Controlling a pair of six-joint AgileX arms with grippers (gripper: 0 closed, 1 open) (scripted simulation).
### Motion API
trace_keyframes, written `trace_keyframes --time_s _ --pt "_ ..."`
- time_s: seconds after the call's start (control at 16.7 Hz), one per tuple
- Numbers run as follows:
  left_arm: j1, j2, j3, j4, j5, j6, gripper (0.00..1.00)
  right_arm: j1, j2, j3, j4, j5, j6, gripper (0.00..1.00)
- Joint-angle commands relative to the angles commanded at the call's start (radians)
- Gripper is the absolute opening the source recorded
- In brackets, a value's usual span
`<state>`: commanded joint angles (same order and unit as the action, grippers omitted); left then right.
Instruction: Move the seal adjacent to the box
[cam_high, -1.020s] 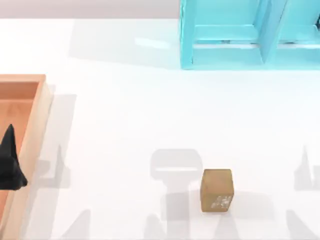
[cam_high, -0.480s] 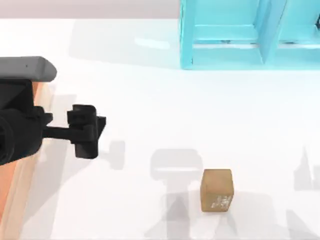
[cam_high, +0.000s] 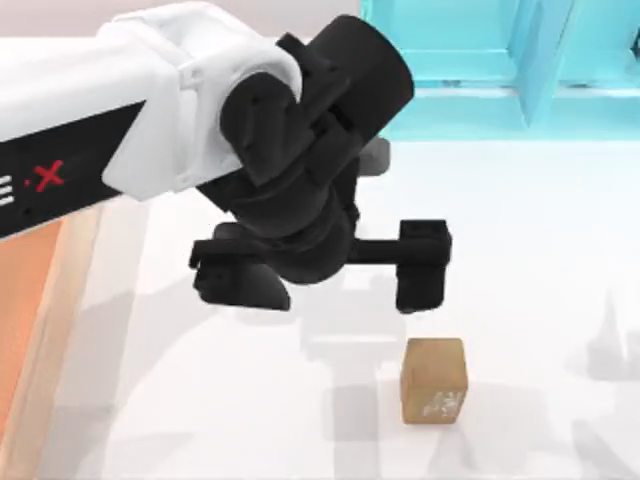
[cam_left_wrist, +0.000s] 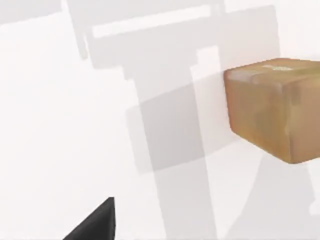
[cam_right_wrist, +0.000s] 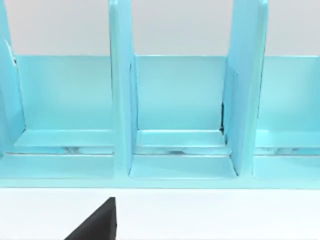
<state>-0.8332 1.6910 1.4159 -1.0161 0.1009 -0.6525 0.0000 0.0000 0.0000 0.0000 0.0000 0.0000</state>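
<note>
Left arm of the AgileX pair reaching across the white table (cam_high: 560, 260) toward the seal (cam_high: 434, 380), a small tan-brown cuboid stamp block with whitish carved marks on one face. The block rests flat on the table toward the right of centre, well apart from the box (cam_high: 40, 330), the shallow orange-brown wooden tray with a lighter raised rim at the table's left edge. The left gripper (cam_high: 424, 265) hangs above the table, just short of the block and not touching it; from above its two fingers can be seen spread wide apart, so it is open. In the left wrist view the seal (cam_left_wrist: 274, 110) lies ahead of and to one side of the one dark fingertip (cam_left_wrist: 97, 222) showing there, not between the fingers. The right arm is parked facing the turquoise shelf (cam_right_wrist: 175, 120), one of its fingertips (cam_right_wrist: 97, 222) showing dark at the frame's edge; its finger state cannot be told. Handling, as a judgement: the block looks rigid, solid and light, with flat parallel sides near gripper width, so a pinch across two opposite vertical faces at mid-height should hold; the smooth-looking faces may slip under an off-centre grip, and the carved face is best left untouched.
</note>
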Motion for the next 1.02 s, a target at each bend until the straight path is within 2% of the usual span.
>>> trace_keyframes --time_s 0.24,0.54,0.78,1.02 --pt "-0.103 0.264 0.285 -0.192 -0.026 -0.144 1.00 0.000 0.000 0.000 0.000 0.000 0.000 1.00" --pt "-0.166 0.476 0.551 -0.349 -0.073 -0.278 1.00 0.000 0.000 0.000 0.000 0.000 0.000 1.00" --pt "-0.178 0.532 0.647 -0.399 -0.097 -0.327 1.00 0.000 0.000 0.000 0.000 0.000 0.000 1.00" --pt "-0.179 0.536 0.653 -0.401 -0.099 -0.330 1.00 0.000 0.000 0.000 0.000 0.000 0.000 1.00"
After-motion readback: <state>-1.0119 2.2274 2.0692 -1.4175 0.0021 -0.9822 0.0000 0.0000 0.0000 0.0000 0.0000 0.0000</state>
